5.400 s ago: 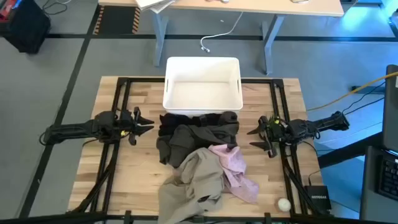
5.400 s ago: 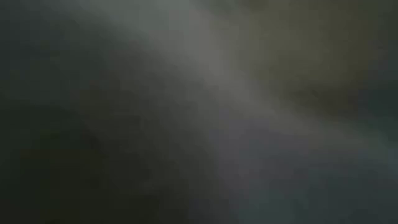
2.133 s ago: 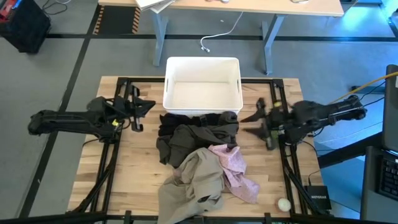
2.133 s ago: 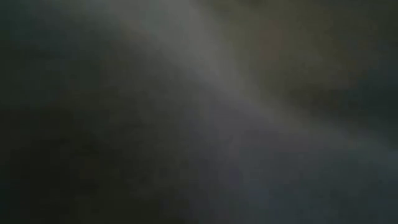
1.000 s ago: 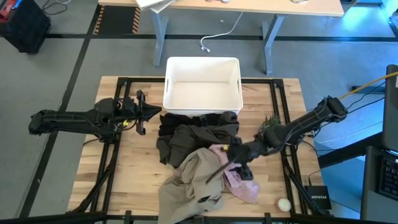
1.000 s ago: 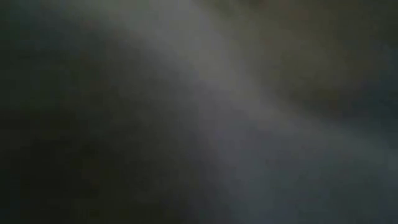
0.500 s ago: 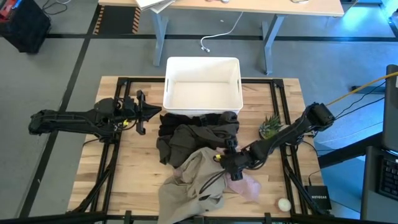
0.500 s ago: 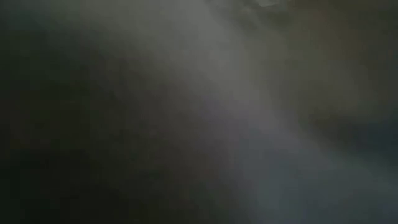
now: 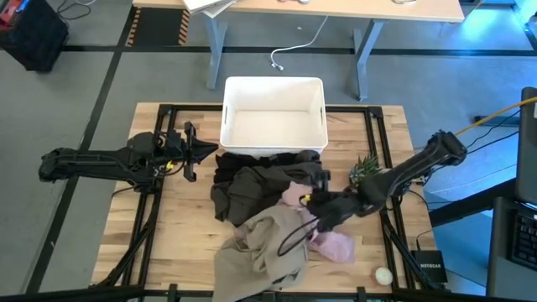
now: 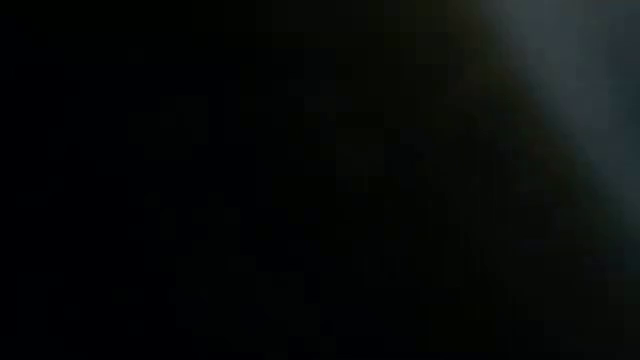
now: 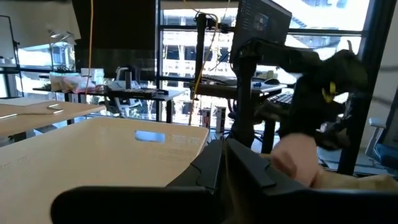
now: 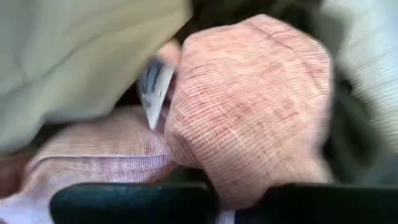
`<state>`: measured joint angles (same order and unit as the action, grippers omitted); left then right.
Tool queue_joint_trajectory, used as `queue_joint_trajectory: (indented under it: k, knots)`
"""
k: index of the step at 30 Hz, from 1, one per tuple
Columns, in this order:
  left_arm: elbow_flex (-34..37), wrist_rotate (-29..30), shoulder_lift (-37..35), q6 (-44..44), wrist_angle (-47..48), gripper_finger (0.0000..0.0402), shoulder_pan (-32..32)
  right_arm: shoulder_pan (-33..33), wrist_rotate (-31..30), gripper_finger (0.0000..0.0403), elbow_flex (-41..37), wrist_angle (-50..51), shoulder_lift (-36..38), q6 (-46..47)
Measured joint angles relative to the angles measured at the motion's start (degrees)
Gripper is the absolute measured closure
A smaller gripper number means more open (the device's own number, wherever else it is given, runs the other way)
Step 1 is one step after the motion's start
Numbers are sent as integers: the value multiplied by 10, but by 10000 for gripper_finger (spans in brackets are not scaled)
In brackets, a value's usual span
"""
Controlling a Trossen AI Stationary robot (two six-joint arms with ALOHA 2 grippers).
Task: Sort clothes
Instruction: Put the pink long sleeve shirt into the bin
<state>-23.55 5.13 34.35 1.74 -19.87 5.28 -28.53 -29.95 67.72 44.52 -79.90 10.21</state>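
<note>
The clothes lie in a pile at the table's middle. The dark olive-grey and black garments (image 9: 252,180) are at the far side and the beige-khaki garment (image 9: 260,243) is at the near side. The pale pink garment (image 9: 294,193) lies to the right of the beige one. My right gripper (image 9: 308,201) reaches over the pile from the right and is shut on the pink garment (image 12: 249,106). My left gripper (image 9: 210,152) is shut and empty, left of the pile beside the white bin (image 9: 273,113). The navy garment does not show. The low view is dark. My right gripper holds a bunched-up fold of the pink garment (image 12: 233,180) between its two fingers; how many layers, I cannot tell. It comes slanting down from the table's right. The bunch stands raised over the pile, and the garment's other end (image 9: 337,248) lies on the table.
A small green plant (image 9: 362,170) stands right of the pile, under my right arm. A white ball (image 9: 383,275) lies at the near right corner. A white tag (image 12: 152,84) shows on the pink cloth. The black frame rails (image 9: 159,201) run along both sides.
My right gripper has gone left over the pile, then a little toward the far edge, and has taken hold of the pink garment. The garment's far part is now bunched and drawn up toward the dark clothes, while its near end has stayed on the table.
</note>
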Motion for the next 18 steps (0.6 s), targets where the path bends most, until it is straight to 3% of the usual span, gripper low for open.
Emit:
queue_joint_trajectory:
  k: [10,14,18]
  knots:
    - [0,0,0,-4,0,384,0,1,-140,381,153,-12,47,-135]
    - [0,1,0,-4,0,384,0,17,-190,378,216,-76,48,-242]
    - [0,3,0,-6,0,384,0,62,-186,377,267,-179,48,-363]
